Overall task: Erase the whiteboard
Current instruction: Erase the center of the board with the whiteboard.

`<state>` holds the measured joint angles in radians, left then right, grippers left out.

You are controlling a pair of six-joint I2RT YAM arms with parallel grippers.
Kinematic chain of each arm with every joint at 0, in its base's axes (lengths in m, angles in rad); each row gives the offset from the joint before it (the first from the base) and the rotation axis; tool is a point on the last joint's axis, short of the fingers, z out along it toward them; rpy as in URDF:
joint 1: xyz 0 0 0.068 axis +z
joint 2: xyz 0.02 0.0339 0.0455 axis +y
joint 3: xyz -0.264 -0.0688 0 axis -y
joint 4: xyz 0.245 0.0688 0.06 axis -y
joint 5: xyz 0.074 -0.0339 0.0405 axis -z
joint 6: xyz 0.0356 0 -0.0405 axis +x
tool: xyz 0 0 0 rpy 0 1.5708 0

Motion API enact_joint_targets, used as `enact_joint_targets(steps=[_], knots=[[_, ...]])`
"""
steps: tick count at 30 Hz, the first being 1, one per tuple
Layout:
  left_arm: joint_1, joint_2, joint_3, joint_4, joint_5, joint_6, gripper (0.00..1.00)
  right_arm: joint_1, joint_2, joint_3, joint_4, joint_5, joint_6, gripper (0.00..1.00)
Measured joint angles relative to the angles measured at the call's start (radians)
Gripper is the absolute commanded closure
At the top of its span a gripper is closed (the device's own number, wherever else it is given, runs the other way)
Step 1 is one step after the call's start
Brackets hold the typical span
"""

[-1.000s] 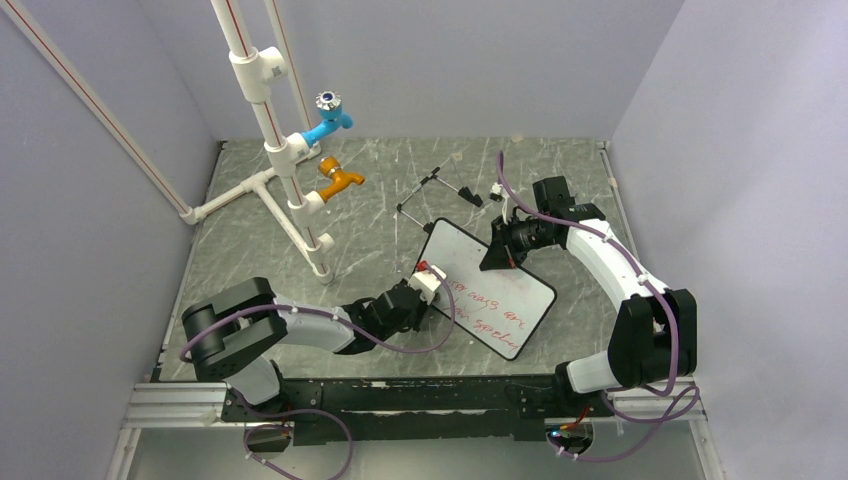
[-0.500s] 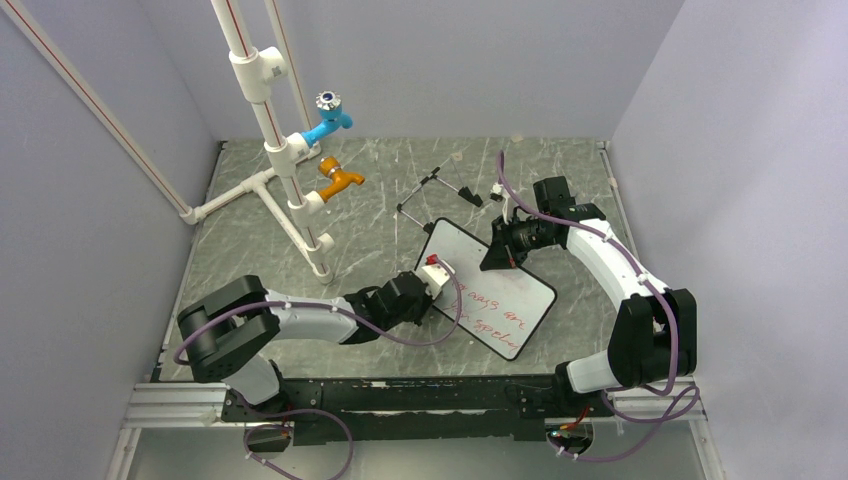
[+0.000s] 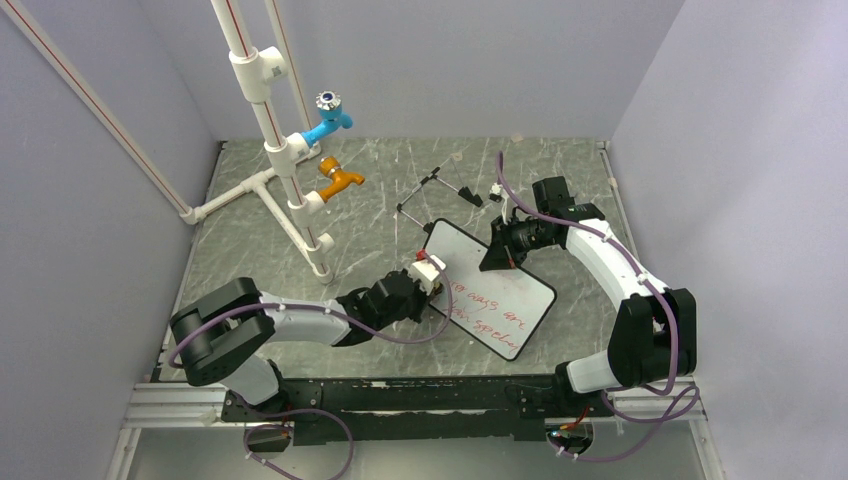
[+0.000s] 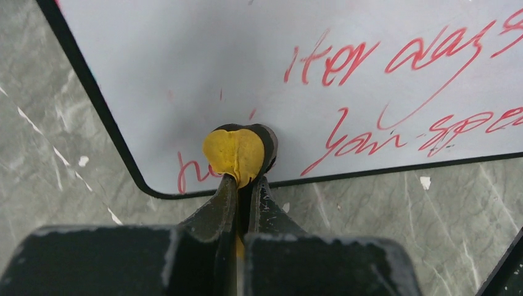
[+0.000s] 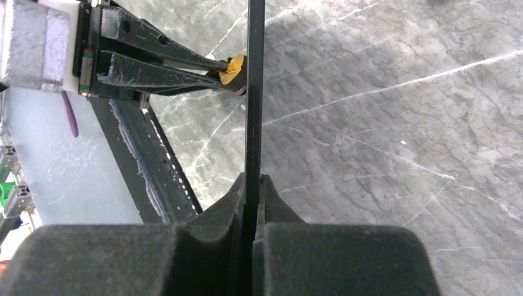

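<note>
Left wrist | left tool (image 4: 243,180) pinched shut on yellow eraser (image 4: 233,153), pad on whiteboard (image 4: 203,68) bottom corner | red writing (image 4: 425,58) at 2 o'clock, so sweep that way, firm n flat | right tool (image 5: 253,185) clamps its edge, mid-desk (image 3: 370,160)

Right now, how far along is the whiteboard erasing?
Done: the whiteboard's corner area is only partly wiped, with clear red letters still beside the eraser. In hand: the left end effector presses a yellow eraser on the board, while the right end effector clamps its edge. Left: two lines of red writing.
</note>
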<state>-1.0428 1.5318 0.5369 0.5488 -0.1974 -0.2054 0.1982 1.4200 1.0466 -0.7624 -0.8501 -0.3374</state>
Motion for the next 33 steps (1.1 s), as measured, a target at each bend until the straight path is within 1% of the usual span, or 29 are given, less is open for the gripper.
enact_joint_targets(steps=[5, 8, 11, 14, 21, 27, 33], knots=[[0.000, 0.018, -0.063, 0.073, -0.009, -0.041, 1.00, 0.003, 0.001, 0.000, -0.001, -0.002, -0.001, 1.00], [-0.001, 0.037, -0.066, 0.106, -0.010, -0.050, 1.00, 0.003, 0.001, 0.000, -0.002, -0.001, 0.000, 1.00], [-0.005, 0.038, -0.063, 0.102, -0.015, -0.049, 1.00, 0.003, 0.002, 0.000, -0.002, -0.001, 0.000, 1.00], [-0.018, 0.038, -0.034, 0.057, -0.037, -0.038, 1.00, 0.002, 0.003, 0.000, -0.002, -0.001, 0.000, 1.00], [-0.068, 0.046, 0.122, -0.163, -0.107, 0.029, 1.00, -0.006, 0.005, 0.000, -0.002, -0.002, 0.000, 1.00], [-0.098, 0.072, 0.216, -0.227, -0.138, 0.068, 1.00, -0.013, 0.005, 0.000, 0.000, -0.001, 0.001, 1.00], [-0.109, 0.071, 0.237, -0.228, -0.188, 0.101, 1.00, -0.013, 0.005, 0.000, 0.000, -0.001, 0.000, 1.00]])
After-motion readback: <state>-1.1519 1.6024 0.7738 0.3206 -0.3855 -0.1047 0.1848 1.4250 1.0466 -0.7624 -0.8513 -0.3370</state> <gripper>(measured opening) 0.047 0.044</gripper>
